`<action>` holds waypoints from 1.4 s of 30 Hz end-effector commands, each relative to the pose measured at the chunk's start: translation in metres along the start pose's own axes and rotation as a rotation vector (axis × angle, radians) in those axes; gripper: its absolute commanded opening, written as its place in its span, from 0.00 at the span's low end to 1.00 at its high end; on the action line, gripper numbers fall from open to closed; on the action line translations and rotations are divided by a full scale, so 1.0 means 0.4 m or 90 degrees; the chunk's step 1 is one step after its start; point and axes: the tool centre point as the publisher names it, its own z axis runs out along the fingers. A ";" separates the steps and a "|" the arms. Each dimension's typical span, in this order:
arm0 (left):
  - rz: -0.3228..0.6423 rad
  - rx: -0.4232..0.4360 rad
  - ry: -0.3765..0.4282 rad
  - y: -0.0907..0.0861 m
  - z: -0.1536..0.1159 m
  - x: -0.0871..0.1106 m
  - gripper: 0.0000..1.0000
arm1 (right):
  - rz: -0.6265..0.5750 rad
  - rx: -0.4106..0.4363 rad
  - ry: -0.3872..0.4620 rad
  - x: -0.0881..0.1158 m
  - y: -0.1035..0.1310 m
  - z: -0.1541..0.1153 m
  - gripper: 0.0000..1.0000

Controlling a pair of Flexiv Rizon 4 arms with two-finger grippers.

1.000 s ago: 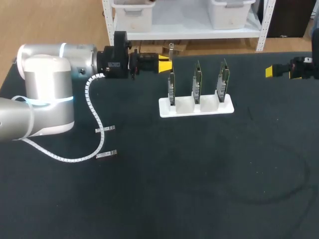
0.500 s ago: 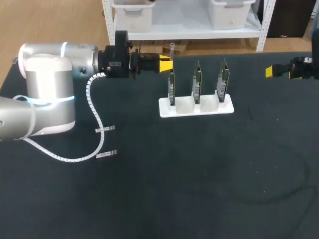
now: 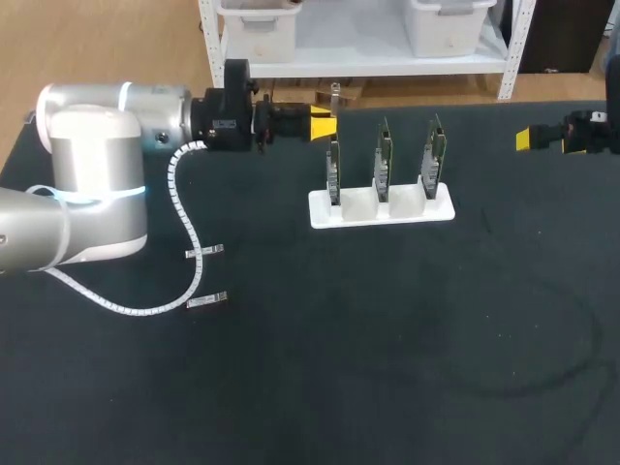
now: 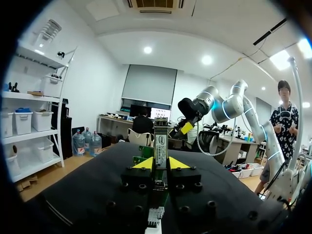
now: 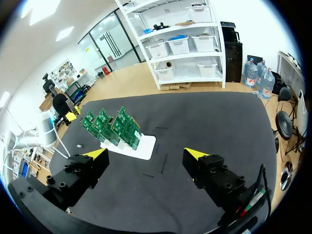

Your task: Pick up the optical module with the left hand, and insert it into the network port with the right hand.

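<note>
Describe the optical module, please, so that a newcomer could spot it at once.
Over the black table, find the big silver left arm and follow it to its pincer, near the white stand of green boards. The module is the slim metal bar clamped between the yellow tips, unlike the boards, which sit slotted in the stand.

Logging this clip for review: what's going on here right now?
The left gripper is shut on the optical module, holding it upright near the leftmost of three green circuit boards in a white holder. The right gripper is open and empty at the table's right edge. Nothing is handed over or inserted yet.
</note>
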 end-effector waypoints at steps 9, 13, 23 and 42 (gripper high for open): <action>0.001 0.002 0.000 0.006 0.003 0.001 0.00 | 0.000 0.001 0.000 0.000 0.001 -0.001 1.00; 0.001 0.002 0.000 0.006 0.003 0.001 0.00 | 0.000 0.001 0.000 0.000 0.001 -0.001 1.00; 0.001 0.002 0.000 0.006 0.003 0.001 0.00 | 0.000 0.001 0.000 0.000 0.001 -0.001 1.00; 0.001 0.002 0.000 0.006 0.003 0.001 0.00 | -0.315 -0.189 -0.065 -0.083 0.124 0.022 1.00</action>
